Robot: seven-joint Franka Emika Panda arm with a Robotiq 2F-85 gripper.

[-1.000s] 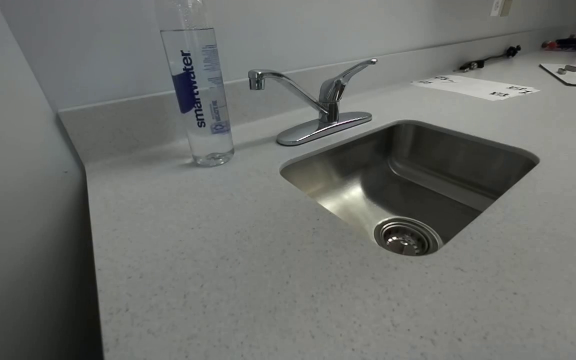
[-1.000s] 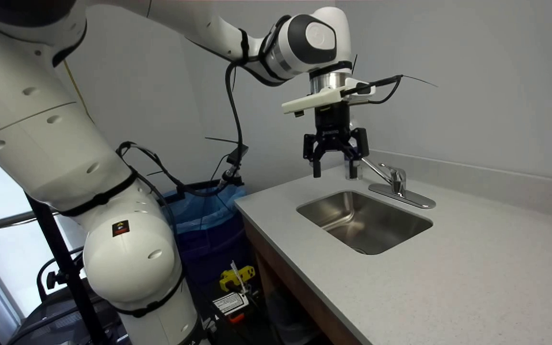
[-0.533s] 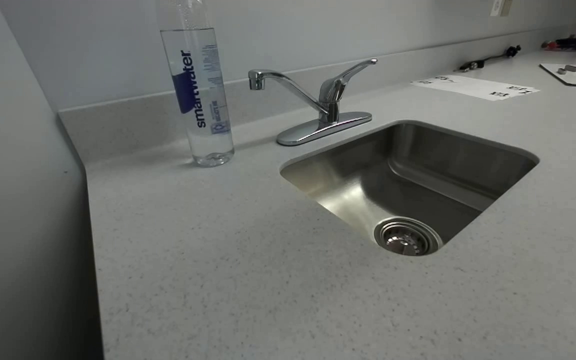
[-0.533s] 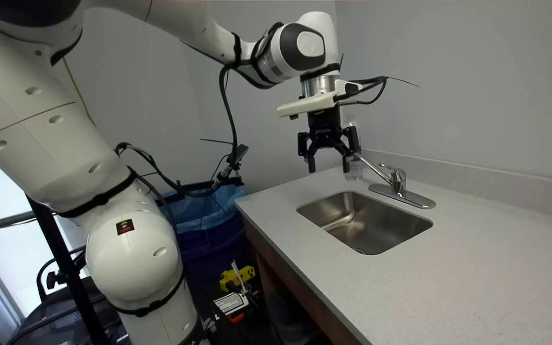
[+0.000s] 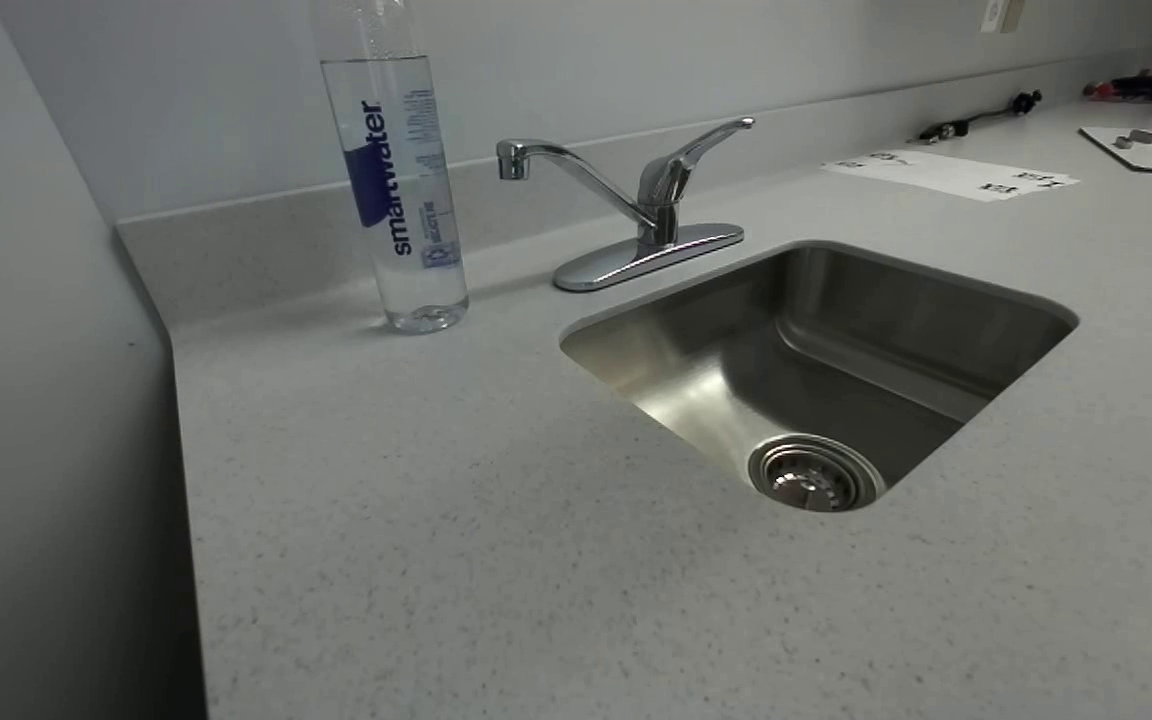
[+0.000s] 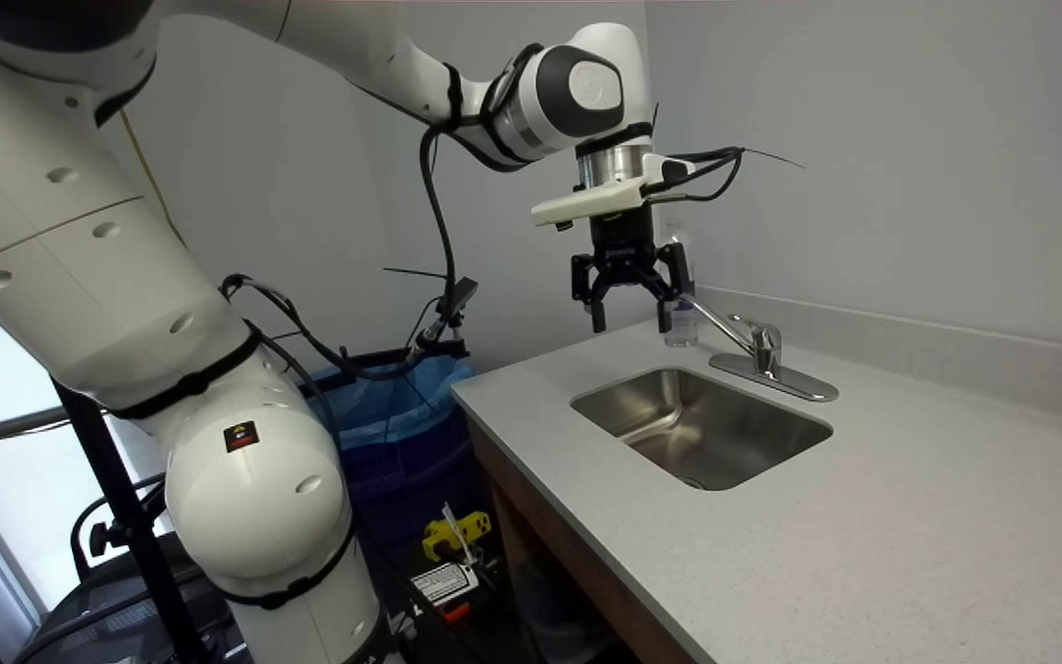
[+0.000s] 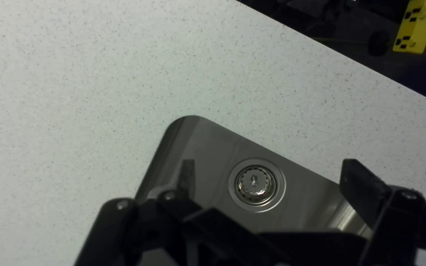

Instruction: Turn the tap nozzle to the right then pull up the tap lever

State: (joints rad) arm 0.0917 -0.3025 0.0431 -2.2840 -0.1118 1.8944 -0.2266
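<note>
The tap nozzle, a long arched chrome spout, shows in both exterior views (image 5: 586, 178) (image 6: 720, 323). In an exterior view it points left, toward a water bottle. The tap lever (image 5: 704, 148) is a short chrome handle slanting up and away from the nozzle; it also shows in an exterior view (image 6: 756, 329). My gripper (image 6: 631, 323) is open and empty in the air above the sink, apart from the tap. One finger hides the nozzle's tip there. In the wrist view my gripper (image 7: 268, 164) spreads above the sink; the tap is out of view.
A tall water bottle (image 5: 401, 210) stands near the nozzle's tip, partly behind my gripper in an exterior view (image 6: 681, 323). The steel sink (image 5: 896, 315) lies before the tap. A backsplash (image 5: 236, 240) and wall run behind. Papers (image 5: 946, 178) lie farther along the counter.
My gripper has shifted a little left in an exterior view, away from the tap, and is almost still over the last half second. The nozzle, lever and bottle have not moved.
</note>
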